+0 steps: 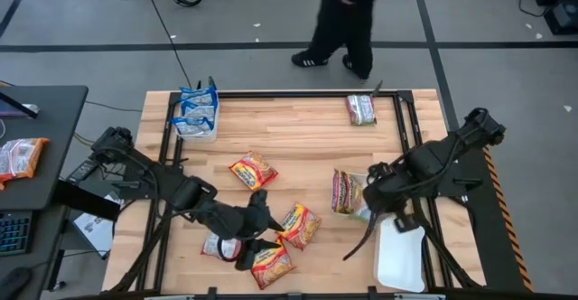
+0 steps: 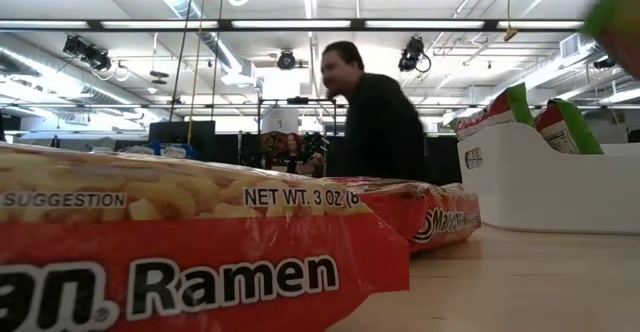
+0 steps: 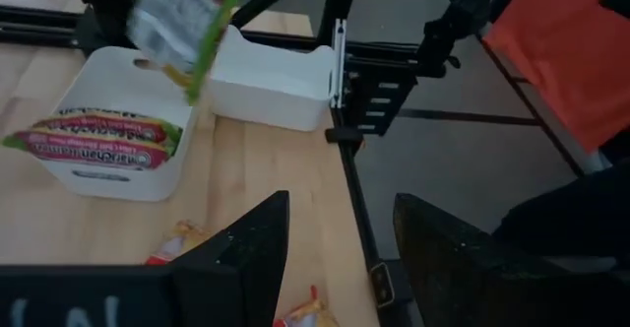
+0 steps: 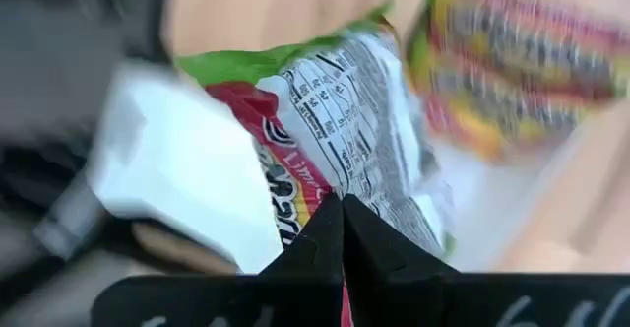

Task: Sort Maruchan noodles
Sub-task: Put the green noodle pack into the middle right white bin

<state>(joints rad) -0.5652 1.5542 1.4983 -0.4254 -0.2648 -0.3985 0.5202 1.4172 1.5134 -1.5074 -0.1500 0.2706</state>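
My right gripper is shut on a green-edged Maruchan packet and hovers at the table's right, above a white tray. In that tray two green-pink packets stand on edge. My left gripper is open and touches nothing. It floats above the red-orange packets at the near middle of the table. More red-orange packets lie flat on the wood. Blue-white packets sit in a tray at the far left, and a pinkish-silver one lies at the far right. My right gripper pinches the green-edged packet at one edge, on its printed back side, between the two shut fingers. The packet is lifted clear and hangs over the tray.
A second white tray stands beside the filled one, by the right rail. A large red packet lies right in front of the low camera. A person in black walks beyond the far edge. A desk with another packet is left of the table.
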